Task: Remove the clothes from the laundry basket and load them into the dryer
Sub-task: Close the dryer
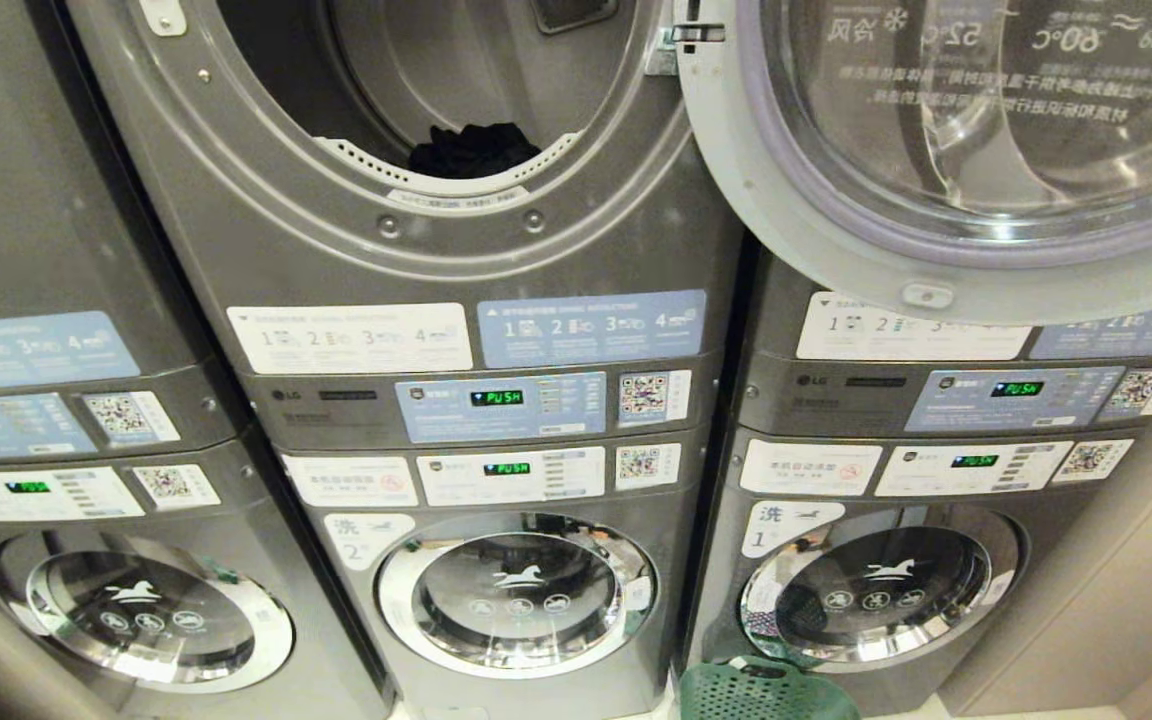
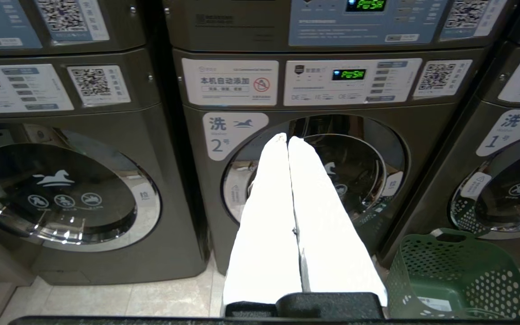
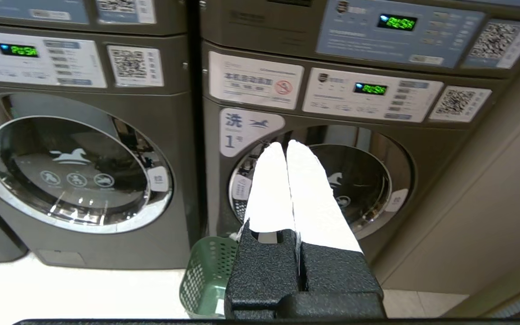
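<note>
Laundry basket (image 3: 208, 275) below closed right gripper (image 3: 287, 149) — floor-level, apart

Dryer (image 1: 456, 250) casing: grey painted metal with a satin sheen, its open door (image 1: 946, 150) ringed in pale glossy plastic around clear, reflective glass; the dark clothes (image 1: 474, 150) in the drum look like soft matt cloth. Washer doors (image 1: 516, 595) below: mirror-bright chrome rims around dark glossy glass, with smooth paper or film stickers (image 1: 351, 338) on the panels. Laundry basket (image 2: 458, 275): green perforated plastic, slightly shiny; left gripper (image 2: 288, 140) and right gripper (image 3: 285, 145) have smooth white matt fingers on rough, black textured mounts.
</note>
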`<state>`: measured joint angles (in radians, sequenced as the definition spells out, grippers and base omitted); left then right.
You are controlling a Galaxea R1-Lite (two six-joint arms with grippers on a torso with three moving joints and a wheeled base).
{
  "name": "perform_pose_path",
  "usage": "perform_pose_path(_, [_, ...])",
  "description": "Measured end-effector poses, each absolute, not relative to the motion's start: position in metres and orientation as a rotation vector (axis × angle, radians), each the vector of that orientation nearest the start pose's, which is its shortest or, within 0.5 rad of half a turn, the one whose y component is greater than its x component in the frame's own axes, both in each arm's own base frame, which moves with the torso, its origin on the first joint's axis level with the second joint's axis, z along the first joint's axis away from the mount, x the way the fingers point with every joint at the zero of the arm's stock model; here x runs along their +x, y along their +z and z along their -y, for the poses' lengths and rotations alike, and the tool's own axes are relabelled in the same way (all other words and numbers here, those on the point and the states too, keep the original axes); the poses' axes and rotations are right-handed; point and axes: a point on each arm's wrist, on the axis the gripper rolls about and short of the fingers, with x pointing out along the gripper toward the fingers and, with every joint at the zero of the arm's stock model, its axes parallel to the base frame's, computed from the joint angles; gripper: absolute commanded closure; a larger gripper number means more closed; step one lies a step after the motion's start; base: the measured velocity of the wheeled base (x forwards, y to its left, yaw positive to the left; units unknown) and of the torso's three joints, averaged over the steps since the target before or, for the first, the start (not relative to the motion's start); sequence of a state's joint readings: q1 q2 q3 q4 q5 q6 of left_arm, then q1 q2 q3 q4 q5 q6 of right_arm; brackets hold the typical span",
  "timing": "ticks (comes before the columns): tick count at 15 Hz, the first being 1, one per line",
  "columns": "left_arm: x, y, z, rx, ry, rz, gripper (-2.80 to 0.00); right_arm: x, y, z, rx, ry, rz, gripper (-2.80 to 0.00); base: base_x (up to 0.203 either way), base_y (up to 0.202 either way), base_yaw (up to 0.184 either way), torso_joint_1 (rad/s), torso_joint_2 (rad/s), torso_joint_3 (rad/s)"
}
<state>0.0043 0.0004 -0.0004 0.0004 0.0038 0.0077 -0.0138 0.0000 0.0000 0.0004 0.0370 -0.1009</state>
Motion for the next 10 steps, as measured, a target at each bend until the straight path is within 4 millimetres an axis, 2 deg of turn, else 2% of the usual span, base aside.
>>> perform_pose_path(10, [-0.0228, 0.0758, 0.0, 0.008, 0.009, 0.002, 0.0, -0.0229, 0.0756, -0.001, -0.067, 0.015, 0.0, 0.0, 0.0, -0.191, 0.001, 0.0, 0.0, 0.002])
